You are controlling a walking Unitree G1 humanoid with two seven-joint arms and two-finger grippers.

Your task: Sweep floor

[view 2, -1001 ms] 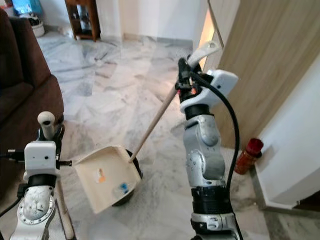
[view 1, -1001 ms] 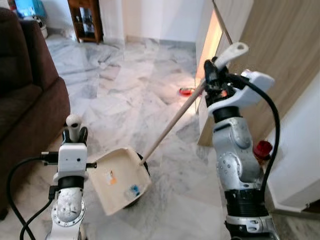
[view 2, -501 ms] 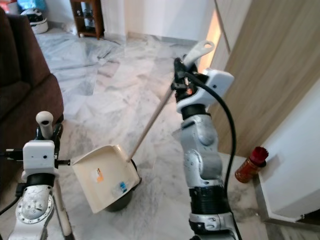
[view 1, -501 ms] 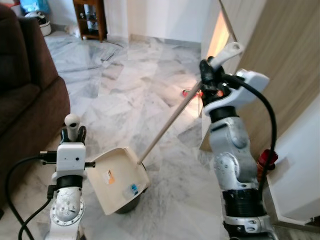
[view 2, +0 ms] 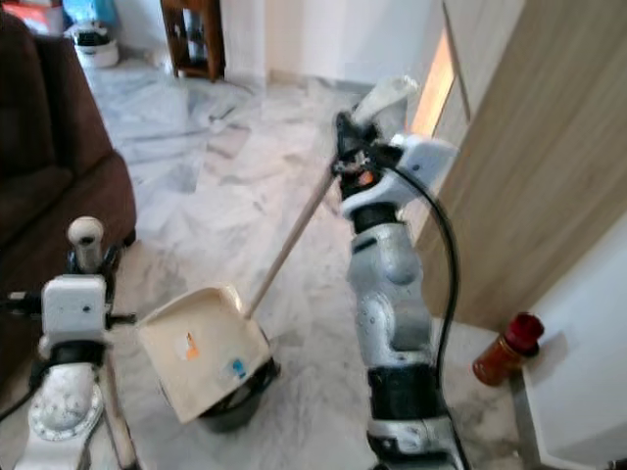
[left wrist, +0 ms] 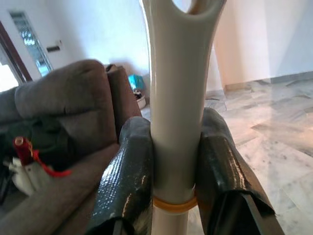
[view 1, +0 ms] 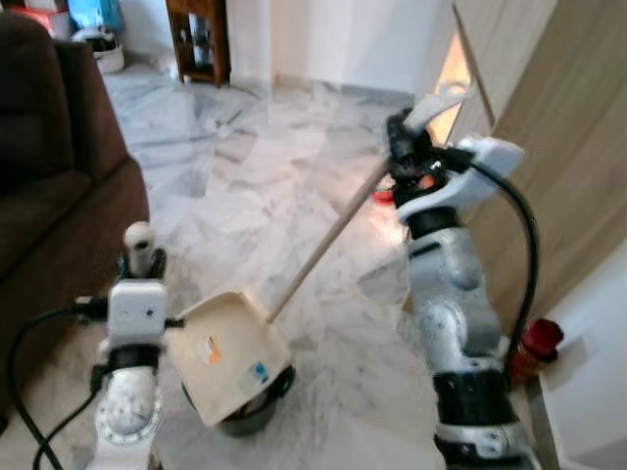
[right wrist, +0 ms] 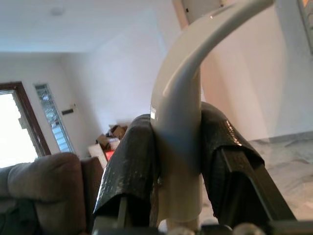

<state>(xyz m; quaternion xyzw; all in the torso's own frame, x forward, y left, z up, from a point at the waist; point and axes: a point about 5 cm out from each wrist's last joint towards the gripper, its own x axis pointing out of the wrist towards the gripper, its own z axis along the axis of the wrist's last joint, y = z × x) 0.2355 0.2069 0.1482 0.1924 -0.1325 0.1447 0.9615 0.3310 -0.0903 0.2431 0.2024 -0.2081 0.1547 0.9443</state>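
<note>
A cream dustpan [view 1: 227, 354] tilts over the marble floor. Its long wooden handle [view 1: 328, 240] rises to my right gripper [view 1: 402, 147], which is shut on the cream curved grip [right wrist: 178, 122] at chest height. Under the pan's front edge sits a dark bucket [view 1: 245, 411]. My left gripper [view 1: 140, 262] is low on the left. It is shut on the upright white broom handle [left wrist: 175, 88], which has an orange ring and a rounded top [view 1: 139, 237]. The broom's stick [view 2: 116, 416] runs down beside my left arm.
A dark brown sofa [view 1: 54, 186] fills the left side. A wood-panelled wall [view 1: 558, 147] stands close on the right, with a red bottle [view 1: 535, 343] at its foot. A small red item [view 1: 384, 196] lies on the floor ahead. A wooden shelf [view 1: 201, 39] stands at the far wall.
The whole picture has shifted, so the camera has moved. Both grippers keep the same hold. The dustpan stays tilted over the bucket.
</note>
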